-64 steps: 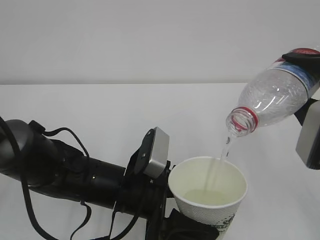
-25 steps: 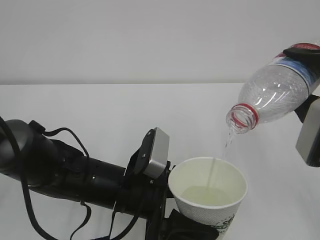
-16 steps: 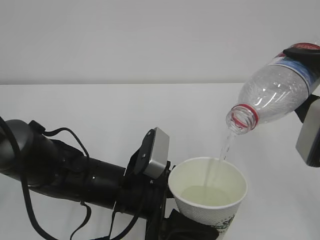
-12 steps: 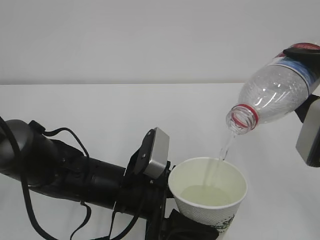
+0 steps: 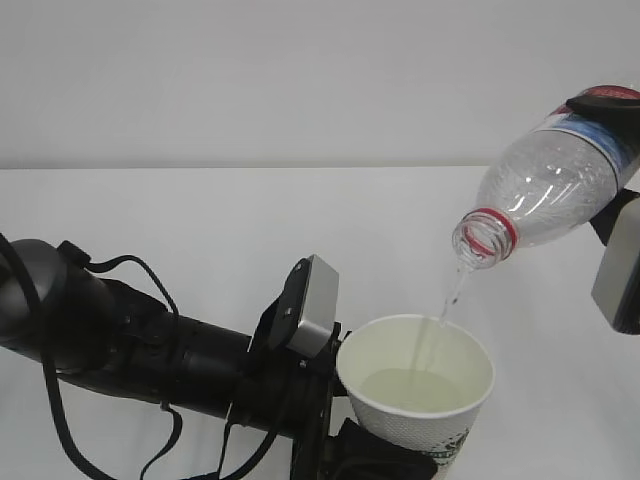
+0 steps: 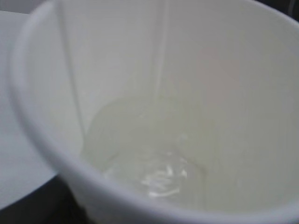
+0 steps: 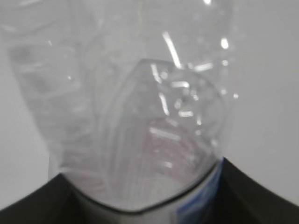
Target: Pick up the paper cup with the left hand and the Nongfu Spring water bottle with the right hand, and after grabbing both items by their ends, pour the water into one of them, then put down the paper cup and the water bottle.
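The white paper cup (image 5: 405,433) stands upright at the bottom centre, with my left gripper (image 5: 372,462) shut on its lower part. Pale water (image 5: 415,388) lies in its bottom. Up at the right, my right gripper (image 5: 612,165) is shut on the labelled end of the Nongfu Spring water bottle (image 5: 545,195), which tilts mouth-down to the left. A thin stream (image 5: 452,295) falls from its red-ringed mouth into the cup. The left wrist view looks into the cup (image 6: 233,93) at rippling water (image 6: 159,158). The clear bottle (image 7: 131,116) fills the right wrist view.
The white table (image 5: 250,230) runs back to a plain white wall. My left arm (image 5: 130,350), with looping cables and a grey box module (image 5: 312,305), lies across the lower left. The right arm's grey module (image 5: 620,270) hangs at the right edge.
The stream keeps falling into the cup, wavering a little in thickness. Cup, bottle and both arms hold their places.
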Controlling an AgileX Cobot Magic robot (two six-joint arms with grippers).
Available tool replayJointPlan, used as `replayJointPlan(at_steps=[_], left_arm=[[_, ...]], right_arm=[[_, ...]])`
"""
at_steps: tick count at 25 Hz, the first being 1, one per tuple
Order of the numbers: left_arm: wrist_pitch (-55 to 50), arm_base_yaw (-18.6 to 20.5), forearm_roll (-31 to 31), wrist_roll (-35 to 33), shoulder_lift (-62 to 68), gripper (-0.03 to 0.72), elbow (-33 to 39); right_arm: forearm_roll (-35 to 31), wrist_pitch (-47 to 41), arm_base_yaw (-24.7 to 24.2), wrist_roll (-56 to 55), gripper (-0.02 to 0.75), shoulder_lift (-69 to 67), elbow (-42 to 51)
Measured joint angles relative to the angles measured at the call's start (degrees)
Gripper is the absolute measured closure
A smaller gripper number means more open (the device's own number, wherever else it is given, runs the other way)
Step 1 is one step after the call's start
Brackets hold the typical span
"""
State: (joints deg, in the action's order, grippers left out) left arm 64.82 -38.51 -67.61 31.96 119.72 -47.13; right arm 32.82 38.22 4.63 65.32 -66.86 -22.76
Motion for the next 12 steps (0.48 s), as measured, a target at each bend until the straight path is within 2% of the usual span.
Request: replayJointPlan(at_steps=[12], left_arm=[[-0.2, 0.0, 0.0, 0.0, 0.0, 0.178, 0.0]], right_arm=[[0.0, 0.2, 0.0, 0.5, 0.279, 0.0, 0.0]])
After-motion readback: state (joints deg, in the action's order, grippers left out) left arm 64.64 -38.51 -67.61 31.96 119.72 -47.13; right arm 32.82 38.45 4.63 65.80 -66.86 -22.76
